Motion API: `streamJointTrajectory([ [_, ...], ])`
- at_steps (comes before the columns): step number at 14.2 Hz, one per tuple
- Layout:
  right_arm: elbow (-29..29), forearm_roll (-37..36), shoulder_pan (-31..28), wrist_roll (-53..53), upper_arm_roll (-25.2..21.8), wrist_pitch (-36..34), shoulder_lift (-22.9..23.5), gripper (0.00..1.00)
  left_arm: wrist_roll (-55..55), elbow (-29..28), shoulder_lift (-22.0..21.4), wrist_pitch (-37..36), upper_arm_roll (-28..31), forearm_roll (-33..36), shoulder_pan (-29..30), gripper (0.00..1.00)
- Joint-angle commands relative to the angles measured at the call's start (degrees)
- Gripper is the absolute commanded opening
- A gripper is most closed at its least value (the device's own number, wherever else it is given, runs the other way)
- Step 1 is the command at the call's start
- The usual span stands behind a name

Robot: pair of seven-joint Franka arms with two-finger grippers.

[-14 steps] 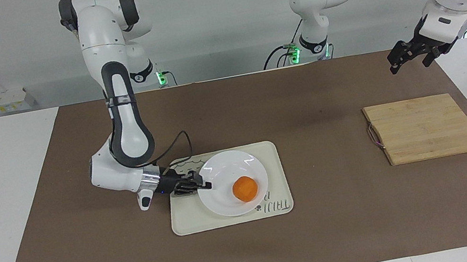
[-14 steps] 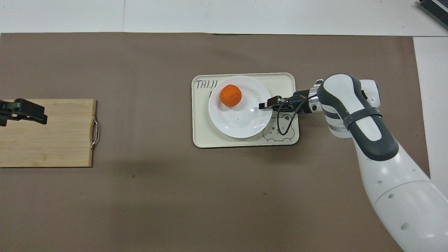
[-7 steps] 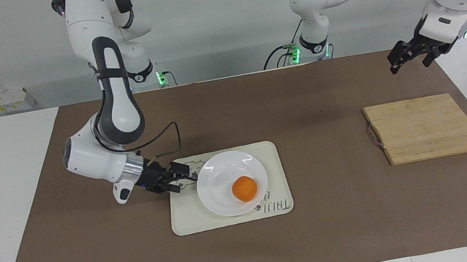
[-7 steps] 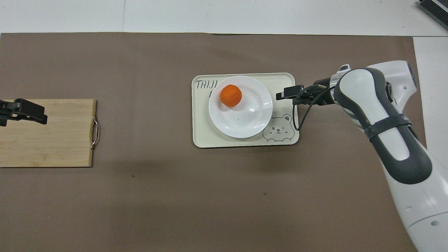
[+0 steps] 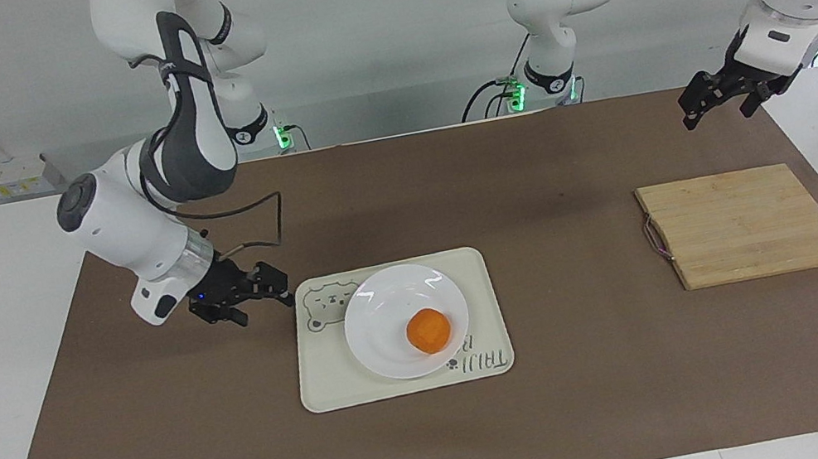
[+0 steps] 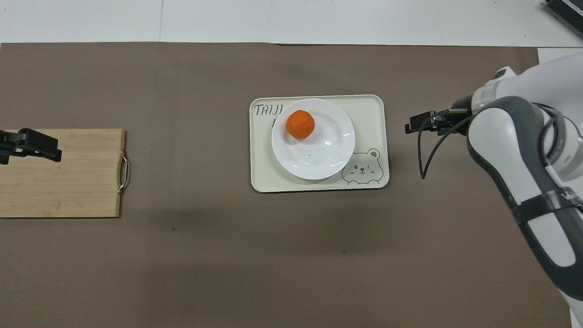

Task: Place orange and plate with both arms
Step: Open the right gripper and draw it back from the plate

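Orange (image 5: 428, 331) resting in white plate (image 5: 384, 326), plate sitting on cream bear tray (image 5: 327, 383) mid-table. Just beside tray, toward right arm's end, right end effector (image 5: 250, 293) raised over brown mat (image 5: 160, 441), fingers spread, gripping nothing. Left end effector (image 5: 714, 98) waiting near bamboo cutting board (image 5: 745, 225), open and empty (arm idle). Placement apparently done; best finish judged a clean retreat: lift up and away from tray, cable (image 5: 264, 221) clear of plate rim, no nudge to tray.
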Motion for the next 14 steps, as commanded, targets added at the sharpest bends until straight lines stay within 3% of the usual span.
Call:
streamJointTrajectory([
  [1, -1.24, -5.76, -3.79, 0.68, 0.08, -5.91, -3.45, 1.00, 0.48, 0.79, -0.10, -1.02, -0.17, 0.23, 0.46, 1.00],
  [6, -1.33, -13.86, -8.72, 0.68, -0.01, -13.49, -6.27, 1.00, 0.48, 0.79, -0.10, -0.93, -0.17, 0.23, 0.46, 1.00],
  [10, -0.71, -20.27, -9.60, 0.68, -0.01, -13.58, -10.57, 1.00, 0.39, 0.79, -0.10, -1.02, -0.17, 0.23, 0.38, 1.00],
  [14, 3.05, -21.07, -8.81, 7.17, 1.04, -14.89, -13.57, 1.00, 0.48, 0.79, -0.10, -1.02, -0.17, 0.23, 0.38, 1.00],
])
